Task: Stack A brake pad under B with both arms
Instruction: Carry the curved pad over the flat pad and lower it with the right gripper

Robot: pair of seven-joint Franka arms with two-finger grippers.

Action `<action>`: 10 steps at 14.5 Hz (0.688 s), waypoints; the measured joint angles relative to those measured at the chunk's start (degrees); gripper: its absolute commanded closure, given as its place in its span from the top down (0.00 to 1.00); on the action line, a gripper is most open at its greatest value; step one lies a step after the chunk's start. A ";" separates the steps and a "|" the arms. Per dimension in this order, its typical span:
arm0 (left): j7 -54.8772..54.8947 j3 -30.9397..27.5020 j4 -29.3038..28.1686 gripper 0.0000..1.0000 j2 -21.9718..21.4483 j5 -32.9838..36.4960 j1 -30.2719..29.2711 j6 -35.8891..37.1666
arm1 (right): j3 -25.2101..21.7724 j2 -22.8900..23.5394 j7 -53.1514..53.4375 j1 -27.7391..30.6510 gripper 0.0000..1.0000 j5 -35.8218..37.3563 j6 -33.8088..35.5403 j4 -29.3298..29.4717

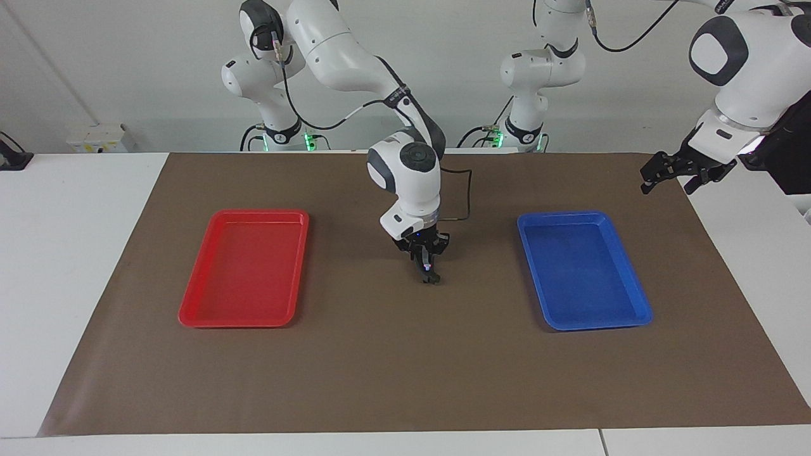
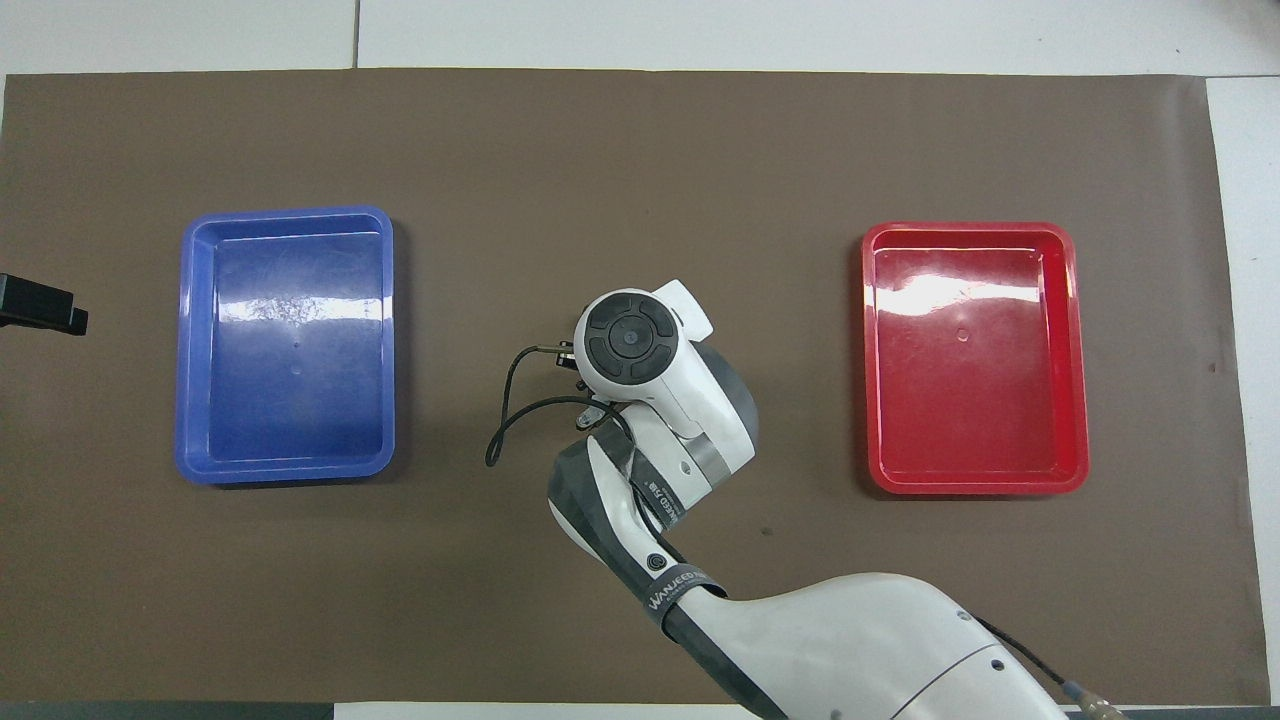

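Note:
My right arm reaches to the middle of the brown mat, between the two trays. Its gripper point(image 1: 430, 273) points straight down with its tip at the mat. A small dark shape point(image 1: 433, 279) shows at the tip; I cannot tell what it is. In the overhead view the right wrist point(image 2: 630, 340) covers that spot. Neither the short grey brake pad nor the long crescent piece B shows in any view. My left gripper point(image 1: 673, 177) is open and empty, raised over the mat's edge at the left arm's end of the table. Only a black part of it point(image 2: 40, 305) shows in the overhead view.
A red tray point(image 1: 190, 310) lies toward the right arm's end of the mat and a blue tray point(image 1: 637, 310) toward the left arm's end; nothing lies in either. A black cable point(image 2: 505, 420) loops off the right wrist. The brown mat point(image 1: 405, 380) covers most of the table.

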State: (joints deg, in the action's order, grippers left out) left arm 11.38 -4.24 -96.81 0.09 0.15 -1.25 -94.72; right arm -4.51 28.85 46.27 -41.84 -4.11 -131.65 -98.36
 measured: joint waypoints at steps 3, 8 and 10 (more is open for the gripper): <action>0.00 0.00 0.00 0.98 0.00 0.00 0.00 0.00 | 0.00 -0.01 0.00 0.00 0.01 0.00 -0.05 -0.05; 0.00 0.00 0.00 0.98 0.00 0.00 0.00 0.00 | -0.04 -0.04 0.00 0.00 0.02 0.00 -1.25 -1.10; 0.00 0.00 0.00 0.98 0.00 0.00 0.00 0.00 | -0.03 -0.27 0.00 0.00 0.10 0.00 -1.83 -1.58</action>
State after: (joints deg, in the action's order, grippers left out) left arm 11.38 -4.24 -96.81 0.09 0.15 -1.25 -94.72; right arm -4.53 28.58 46.27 -41.84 -4.10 -133.49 -99.94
